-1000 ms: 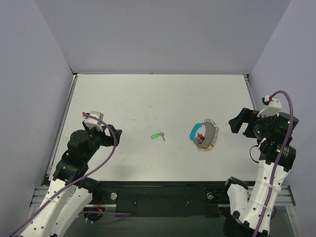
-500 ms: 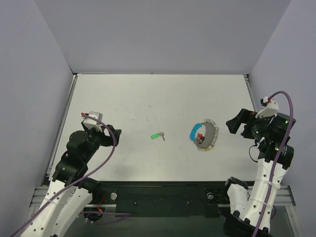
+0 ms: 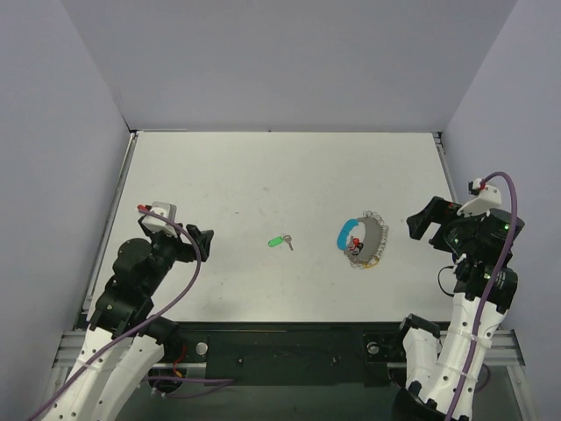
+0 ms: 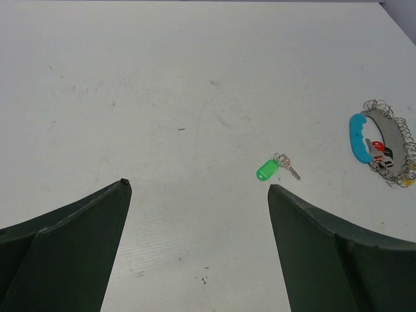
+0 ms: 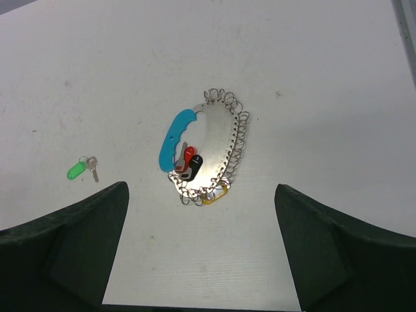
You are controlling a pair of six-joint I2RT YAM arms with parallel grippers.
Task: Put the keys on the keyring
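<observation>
The left gripper and the right gripper are seen with fingers spread wide, the green-tagged key lying mid-frame, the keyring set apart to its right.

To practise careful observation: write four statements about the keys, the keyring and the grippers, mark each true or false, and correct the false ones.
1. The green-tagged key lies on the table, apart from the keyring. True.
2. The left gripper is shut on that key. False: it is open, empty and away from the key.
3. The keyring carries a blue tag. True.
4. The right gripper grips the keyring. False: it is open and clear of it.
</observation>
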